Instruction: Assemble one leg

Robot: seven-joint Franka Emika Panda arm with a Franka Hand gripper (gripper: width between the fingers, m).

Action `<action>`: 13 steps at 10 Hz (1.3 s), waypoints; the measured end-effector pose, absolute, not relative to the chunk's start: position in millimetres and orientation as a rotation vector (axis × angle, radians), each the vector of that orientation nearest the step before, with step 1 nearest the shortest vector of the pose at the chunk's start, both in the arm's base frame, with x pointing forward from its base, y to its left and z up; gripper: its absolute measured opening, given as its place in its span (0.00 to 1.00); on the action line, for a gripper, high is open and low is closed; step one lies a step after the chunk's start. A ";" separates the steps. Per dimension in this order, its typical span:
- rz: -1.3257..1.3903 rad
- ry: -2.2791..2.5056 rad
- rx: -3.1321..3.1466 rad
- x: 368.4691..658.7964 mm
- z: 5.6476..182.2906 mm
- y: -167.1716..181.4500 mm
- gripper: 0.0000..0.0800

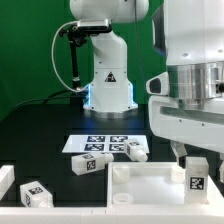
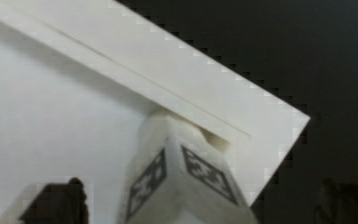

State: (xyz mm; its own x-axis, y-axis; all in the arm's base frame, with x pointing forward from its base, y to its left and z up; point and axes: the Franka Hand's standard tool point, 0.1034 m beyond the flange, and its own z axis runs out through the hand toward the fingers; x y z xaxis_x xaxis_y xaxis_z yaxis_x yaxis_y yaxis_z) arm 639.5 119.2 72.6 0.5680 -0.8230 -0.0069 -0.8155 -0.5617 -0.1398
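A leg, a small white block with a tag on its face, stands upright on the corner of the large white tray-like piece at the exterior view's right. My gripper hangs straight over it, one finger on each side. In the wrist view the leg rises from the tray corner, turned edge-on so that two tagged faces show. My gripper is open there, and dark fingers stand clear of the leg on both sides with a gap.
Other loose legs lie on the black table: one and another near the marker board, and one at the front left. The robot base stands behind.
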 end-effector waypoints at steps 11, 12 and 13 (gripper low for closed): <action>-0.173 1.032 -2.883 642.9 71.9 109.8 0.36; -0.160 1.202 -2.816 642.7 71.9 108.3 0.36; -0.121 1.359 -2.740 642.2 71.7 106.9 0.36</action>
State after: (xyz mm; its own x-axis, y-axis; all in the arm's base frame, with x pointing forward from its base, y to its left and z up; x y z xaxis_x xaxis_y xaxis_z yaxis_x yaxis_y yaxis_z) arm 642.2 106.9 71.7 0.6033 -0.7968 0.0348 -0.7905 -0.6032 -0.1067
